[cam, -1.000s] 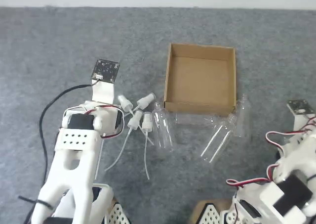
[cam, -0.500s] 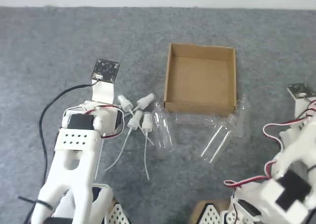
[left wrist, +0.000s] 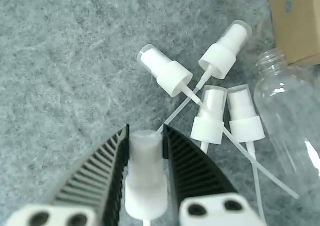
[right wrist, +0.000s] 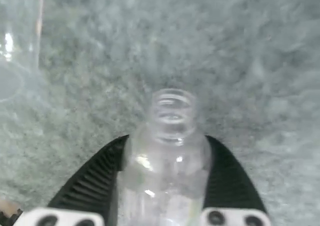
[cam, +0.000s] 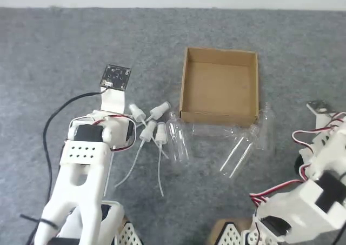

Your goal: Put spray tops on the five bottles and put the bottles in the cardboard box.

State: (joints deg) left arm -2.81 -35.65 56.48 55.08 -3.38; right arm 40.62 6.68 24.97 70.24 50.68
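Note:
In the left wrist view my left gripper [left wrist: 145, 132] is shut on a white spray top [left wrist: 145, 172], cap end pointing out past the fingertips. Several more spray tops [left wrist: 165, 72] lie just beyond it on the grey carpet, beside a clear bottle [left wrist: 290, 104]. My right gripper [right wrist: 167, 142] is closing on a clear open-necked bottle [right wrist: 170, 136] on the carpet. From above, the left arm [cam: 86, 147] stands left of the spray tops [cam: 147, 130], and the right arm [cam: 324, 164] is at the lower right. Several clear bottles [cam: 178, 139] lie in front of the cardboard box [cam: 184, 88].
The cardboard box [left wrist: 295, 16] sits open with nothing in it at the middle back. Long dip tubes [cam: 160, 174] trail from the spray tops toward the front. Another lying bottle [right wrist: 20, 46] is near my right gripper. A black cable [cam: 51, 120] loops left of the left arm.
The right arm has swung at the lower right, its wrist shifting a little left and farther back. The left arm, spray tops and lying bottles have not moved.

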